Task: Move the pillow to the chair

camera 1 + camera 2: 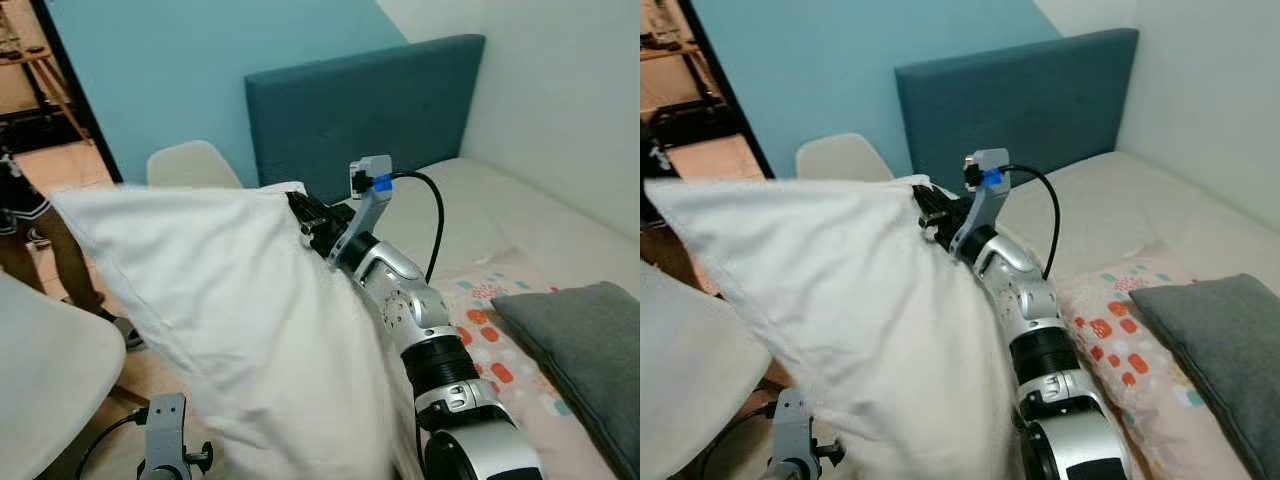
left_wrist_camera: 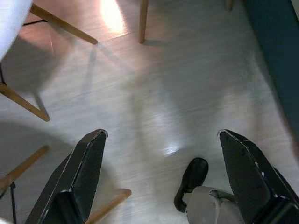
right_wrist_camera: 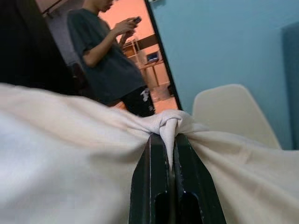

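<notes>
Pillow, white soft fabric (image 1: 230, 310), hangs lifted between the pale moulded chair (image 1: 40, 375) at my left and the bed; my left gripper (image 2: 163, 182) gapes empty below. My right gripper (image 3: 170, 140) pinches a bunched corner; light, floppy, likely to sag.

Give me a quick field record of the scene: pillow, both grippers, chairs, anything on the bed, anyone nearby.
pillow: white pillow, lifted off the bed, hanging beside it
right gripper: shut on a bunched edge of the pillow
left gripper: open, well above the floor, holding nothing
chairs: near chair at the robot's left; far chair by the headboard
bed: patterned pillow, grey cushion
person: standing in the doorway
</notes>
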You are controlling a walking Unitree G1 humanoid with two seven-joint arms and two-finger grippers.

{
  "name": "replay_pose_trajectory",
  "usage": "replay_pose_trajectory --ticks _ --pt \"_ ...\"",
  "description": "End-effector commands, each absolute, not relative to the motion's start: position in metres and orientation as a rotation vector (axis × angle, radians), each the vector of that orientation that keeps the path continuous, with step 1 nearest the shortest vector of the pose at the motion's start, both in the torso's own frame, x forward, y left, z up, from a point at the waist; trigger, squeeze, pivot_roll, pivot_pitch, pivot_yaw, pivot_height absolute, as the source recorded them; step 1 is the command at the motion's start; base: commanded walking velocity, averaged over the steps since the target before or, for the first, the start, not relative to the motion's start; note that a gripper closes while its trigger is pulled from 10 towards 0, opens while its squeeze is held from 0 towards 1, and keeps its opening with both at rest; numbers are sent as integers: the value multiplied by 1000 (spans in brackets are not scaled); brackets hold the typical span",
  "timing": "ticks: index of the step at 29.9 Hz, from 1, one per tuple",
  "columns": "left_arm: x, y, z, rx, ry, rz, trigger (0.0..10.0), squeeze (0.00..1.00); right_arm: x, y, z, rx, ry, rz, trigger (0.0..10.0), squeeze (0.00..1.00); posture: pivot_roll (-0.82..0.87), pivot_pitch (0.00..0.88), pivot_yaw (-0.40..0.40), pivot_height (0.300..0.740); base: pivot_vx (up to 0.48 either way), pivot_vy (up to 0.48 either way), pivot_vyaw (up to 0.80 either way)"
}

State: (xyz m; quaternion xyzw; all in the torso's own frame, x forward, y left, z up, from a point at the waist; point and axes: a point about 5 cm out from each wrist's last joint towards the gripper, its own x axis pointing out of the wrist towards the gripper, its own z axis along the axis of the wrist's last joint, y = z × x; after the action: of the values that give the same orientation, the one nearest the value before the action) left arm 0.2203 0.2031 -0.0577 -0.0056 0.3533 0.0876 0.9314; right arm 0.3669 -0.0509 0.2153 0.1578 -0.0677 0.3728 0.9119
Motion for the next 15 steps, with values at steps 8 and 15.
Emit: replay_pose_trajectory --ticks 8,15 --pt "222 205 -56 14 715 181 10000 0 365 -49 231 311 -212 769 0 0 -107 0 7 740 344 0 800" --pt "222 203 -57 14 714 176 10000 0 364 -49 232 310 -214 765 0 0 -111 0 9 740 352 0 800"
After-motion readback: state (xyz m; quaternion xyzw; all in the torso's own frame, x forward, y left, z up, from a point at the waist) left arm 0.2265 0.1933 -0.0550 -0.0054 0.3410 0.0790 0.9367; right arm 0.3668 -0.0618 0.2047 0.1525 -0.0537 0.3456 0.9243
